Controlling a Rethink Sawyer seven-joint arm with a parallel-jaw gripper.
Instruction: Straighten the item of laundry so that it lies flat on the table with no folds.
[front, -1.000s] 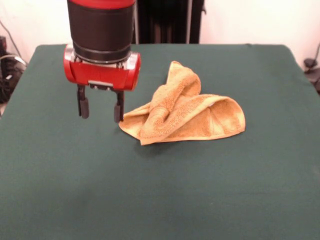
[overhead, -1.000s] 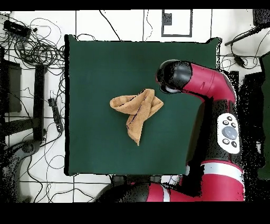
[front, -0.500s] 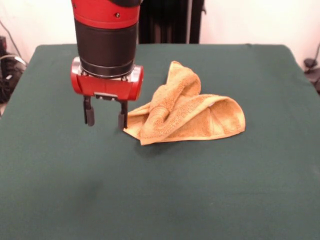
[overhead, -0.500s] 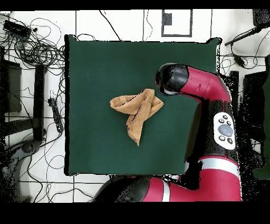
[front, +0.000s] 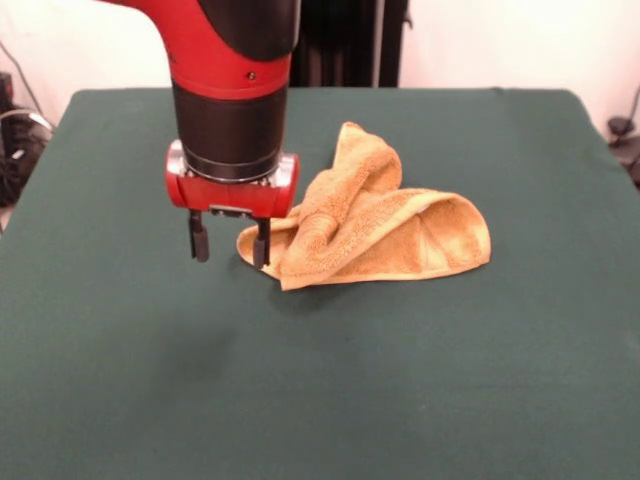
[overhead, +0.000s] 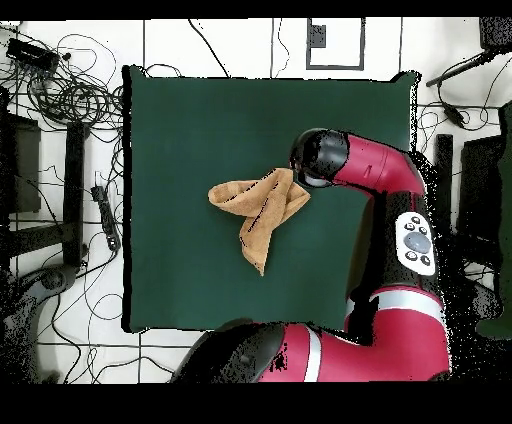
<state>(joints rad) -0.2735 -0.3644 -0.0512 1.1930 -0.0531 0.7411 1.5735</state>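
The golden-orange towel (front: 380, 225) lies crumpled and folded over itself near the middle of the dark green table (front: 420, 380). It also shows in the overhead view (overhead: 255, 210). My gripper (front: 230, 243) hangs open just above the cloth at the towel's left corner in the front view. One finger (front: 261, 244) is at the towel's edge; the other finger is over bare table. It holds nothing. In the overhead view the arm's wrist (overhead: 318, 158) covers the gripper at the towel's right corner. The white label is hidden.
Cables and stands (overhead: 60, 90) lie on the floor left of the table in the overhead view. A dark stand (front: 340, 40) rises behind the table's far edge in the front view.
My gripper has moved right in the front view, toward the towel's left corner, and come lower. It has stayed open. The towel has not moved.
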